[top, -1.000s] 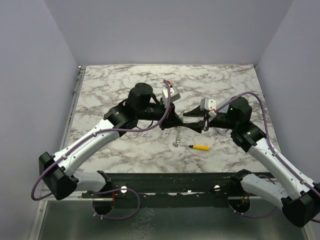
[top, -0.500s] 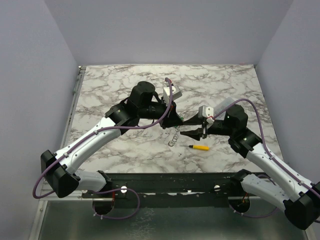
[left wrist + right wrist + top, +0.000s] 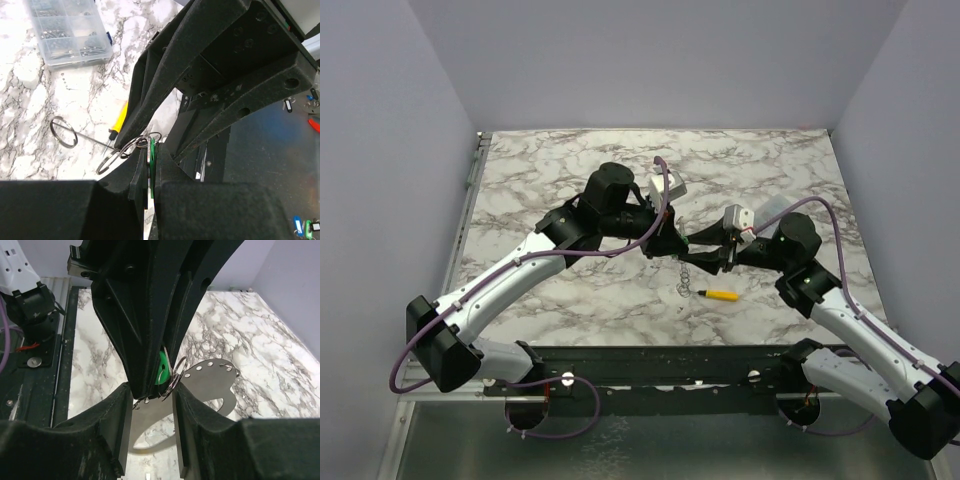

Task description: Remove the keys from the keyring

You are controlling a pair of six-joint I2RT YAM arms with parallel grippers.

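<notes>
Left claw was clamped tight on the green key, above the middle of the counter. The keyring, silvery loops, hung beside that key. Right claw stood partly open, its fingers astride the left claw's tips. A yellow-handled screwdriver lay toward the near edge.

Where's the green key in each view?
Top: a speck of green at the left claw's tips.
Left wrist: key at bottom centre, edge-on.
Right wrist: centre, green head showing.
Shared landmark: keyring right by it, visible in all three.
</notes>
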